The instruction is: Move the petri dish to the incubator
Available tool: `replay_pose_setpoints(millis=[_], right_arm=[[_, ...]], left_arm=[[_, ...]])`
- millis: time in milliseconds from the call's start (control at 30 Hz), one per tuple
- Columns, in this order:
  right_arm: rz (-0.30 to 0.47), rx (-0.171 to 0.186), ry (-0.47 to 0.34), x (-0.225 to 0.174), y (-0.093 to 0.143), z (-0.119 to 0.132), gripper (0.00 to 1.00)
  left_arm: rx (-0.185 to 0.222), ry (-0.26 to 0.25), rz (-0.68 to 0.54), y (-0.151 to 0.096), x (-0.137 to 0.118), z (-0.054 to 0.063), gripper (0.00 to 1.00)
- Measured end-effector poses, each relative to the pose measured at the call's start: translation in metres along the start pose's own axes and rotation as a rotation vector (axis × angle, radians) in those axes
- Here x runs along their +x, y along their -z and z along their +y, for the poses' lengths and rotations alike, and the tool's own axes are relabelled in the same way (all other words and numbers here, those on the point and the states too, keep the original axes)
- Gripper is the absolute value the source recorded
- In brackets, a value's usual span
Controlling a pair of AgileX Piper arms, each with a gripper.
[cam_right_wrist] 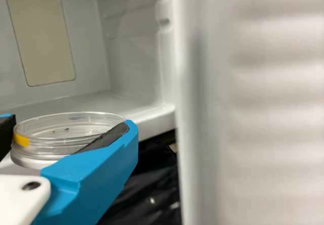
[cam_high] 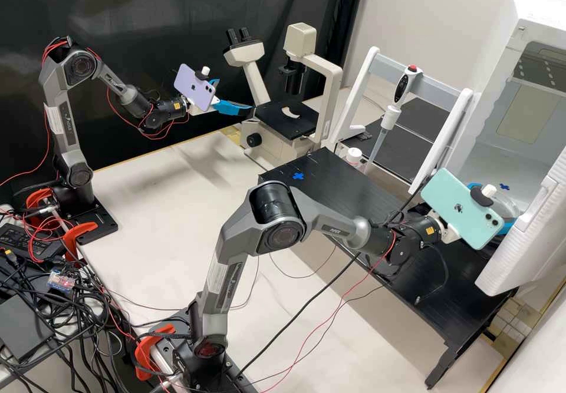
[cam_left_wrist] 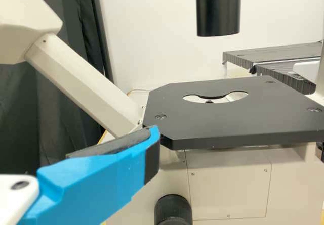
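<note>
High view, left to right: cable heap [cam_high: 56, 307] beside the arm bases on the pale benchtop [cam_high: 141, 198]. Left arm [cam_high: 71, 110] stands behind it, lilac phone [cam_high: 194, 86] at its wrist. Left gripper [cam_high: 237, 96] is open, nothing between its 2 blue fingers, just beside the microscope [cam_high: 287, 121]. Left wrist view has 1 of those fingers near the black stage [cam_left_wrist: 228, 119], which has a cutout in it. Next, black raised table [cam_high: 354, 198] with a blue cross [cam_high: 298, 176] on top, and a white-capped bottle [cam_high: 354, 156] near its far edge. Pipette [cam_high: 389, 116] is upright, slightly tilted, at the white-and-grey frame [cam_high: 361, 92]. Right arm [cam_high: 265, 228] spans from the near base across to the table's far end, mint phone [cam_high: 463, 209] at its wrist. Right gripper [cam_high: 508, 205] is closed on the petri dish [cam_right_wrist: 66, 134], 1 finger on each side, at the mouth of the incubator [cam_high: 533, 19]. Dish is clear, level, with a yellow mark on its side. Can't tell if it's past the front lip. Incubator door [cam_high: 519, 245] stands open beside the gripper; another blue cross [cam_high: 504, 187] is on the chamber floor.
</note>
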Motion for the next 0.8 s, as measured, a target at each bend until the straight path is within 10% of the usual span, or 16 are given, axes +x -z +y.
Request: replay_pose_setpoints(millis=[800], right_arm=[[-0.100,-0.071,0.056,0.120,0.038,-0.030,0.00]], left_arm=[[0.000,0.000,0.000,0.000,0.000,0.000,1.00]])
